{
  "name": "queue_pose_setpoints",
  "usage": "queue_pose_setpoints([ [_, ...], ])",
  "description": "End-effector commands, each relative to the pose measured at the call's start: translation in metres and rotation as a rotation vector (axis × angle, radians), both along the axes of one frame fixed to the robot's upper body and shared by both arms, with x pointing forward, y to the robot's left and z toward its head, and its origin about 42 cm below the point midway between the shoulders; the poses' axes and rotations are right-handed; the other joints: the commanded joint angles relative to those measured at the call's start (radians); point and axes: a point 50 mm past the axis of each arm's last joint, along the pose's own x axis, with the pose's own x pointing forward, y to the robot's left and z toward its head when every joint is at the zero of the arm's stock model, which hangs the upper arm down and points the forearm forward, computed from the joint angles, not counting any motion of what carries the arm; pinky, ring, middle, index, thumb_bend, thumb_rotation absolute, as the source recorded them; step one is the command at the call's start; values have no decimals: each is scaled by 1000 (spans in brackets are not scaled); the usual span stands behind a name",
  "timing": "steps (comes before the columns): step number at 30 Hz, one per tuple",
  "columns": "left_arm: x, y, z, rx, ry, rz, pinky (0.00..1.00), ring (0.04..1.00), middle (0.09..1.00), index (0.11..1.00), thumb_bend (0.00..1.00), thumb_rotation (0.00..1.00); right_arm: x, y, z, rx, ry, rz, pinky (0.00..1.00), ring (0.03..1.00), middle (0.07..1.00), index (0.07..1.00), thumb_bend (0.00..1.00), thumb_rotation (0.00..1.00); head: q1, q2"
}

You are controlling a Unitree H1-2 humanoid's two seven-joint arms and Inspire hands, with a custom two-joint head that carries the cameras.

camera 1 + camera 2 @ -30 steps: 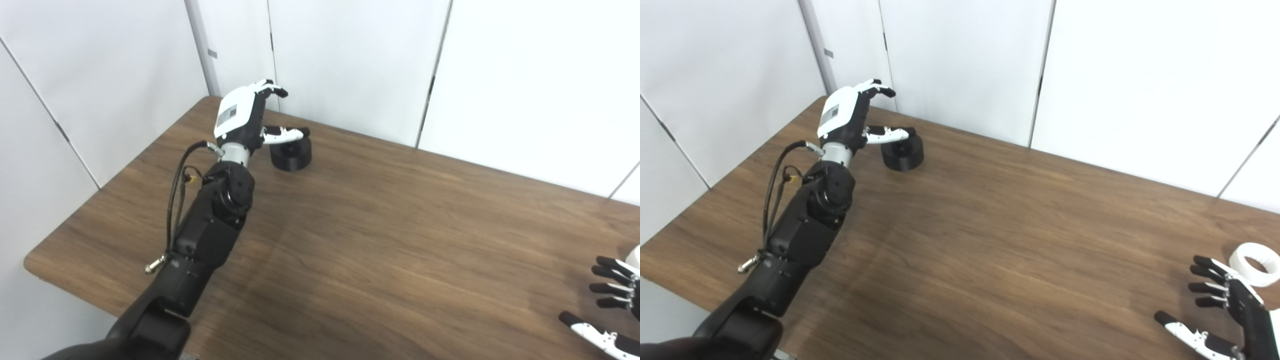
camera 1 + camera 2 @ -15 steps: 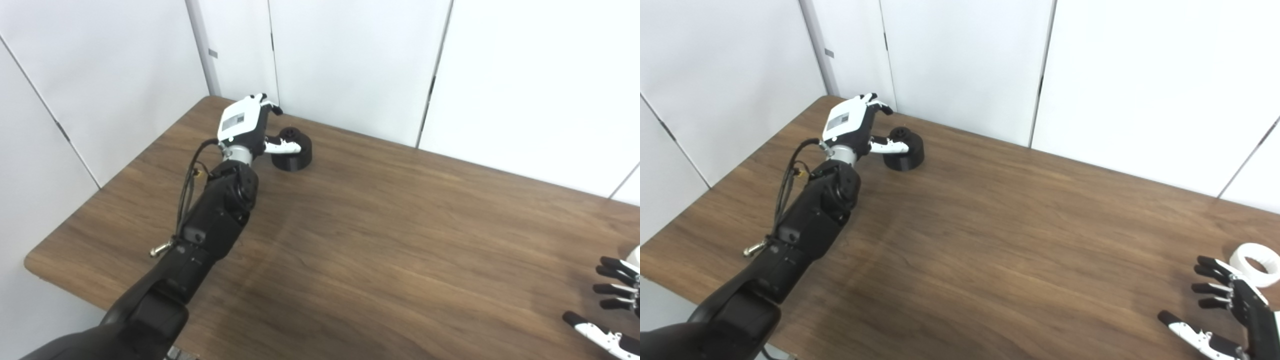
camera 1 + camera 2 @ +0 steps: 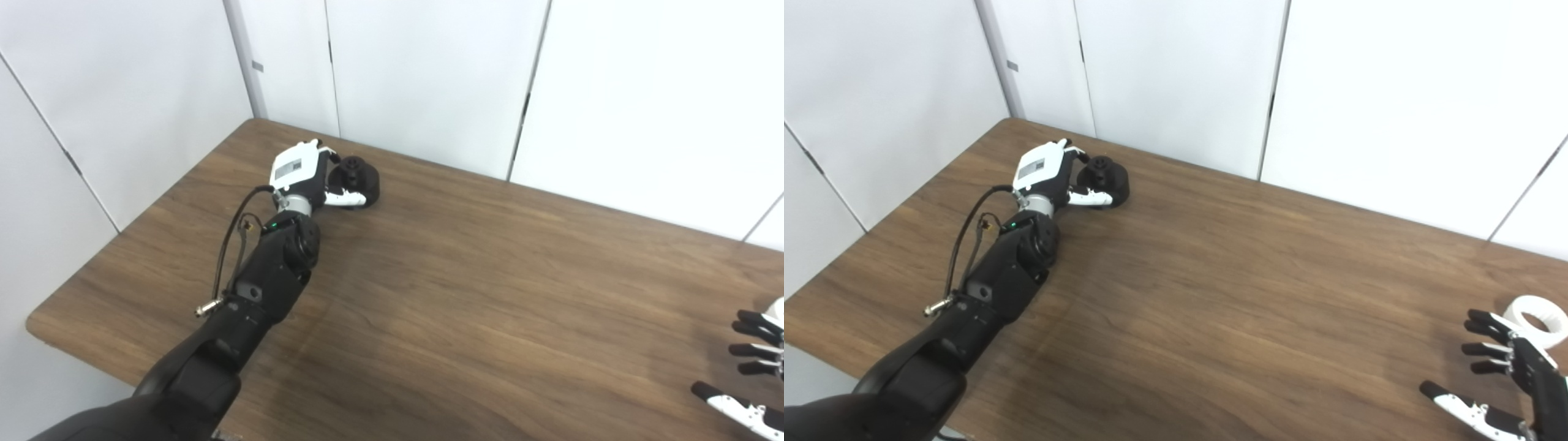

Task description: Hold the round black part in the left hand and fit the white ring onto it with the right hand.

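Note:
The round black part (image 3: pixel 360 182) sits at the far left of the wooden table (image 3: pixel 490 275), tipped so that its knobbed top faces me. My left hand (image 3: pixel 301 174) is wrapped around it, fingers behind and the white thumb across its front, so the hand is shut on the part. The white ring (image 3: pixel 1541 311) lies flat near the table's right edge. My right hand (image 3: pixel 1513 380) hovers just in front of the ring with its fingers partly closed, holding nothing. The ring is apart from the fingertips.
White wall panels (image 3: pixel 429 79) rise close behind the table's far edge, and another panel stands along its left side. The left forearm with its loose black cable (image 3: pixel 229 239) stretches across the table's left part.
My left hand dropped from above the black part down beside it and closed around it, and the part tipped over toward me. The right hand barely moved.

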Motion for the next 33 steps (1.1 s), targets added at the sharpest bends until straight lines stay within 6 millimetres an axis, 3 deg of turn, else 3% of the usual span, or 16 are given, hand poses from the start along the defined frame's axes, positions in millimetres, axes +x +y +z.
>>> queue_pose_setpoints([
  [1, 18, 1, 38, 43, -114, -11, 895, 1000, 987, 774, 1000, 472, 6, -2, 20, -3, -72, 8, 534, 636, 740, 758, 681, 0, 0, 0],
  [33, 28, 2, 21, 41, -55, 15, 871, 999, 967, 784, 1000, 454, -4, -7, 22, -24, -78, -4, 544, 637, 741, 752, 688, 0, -23, 10],
])
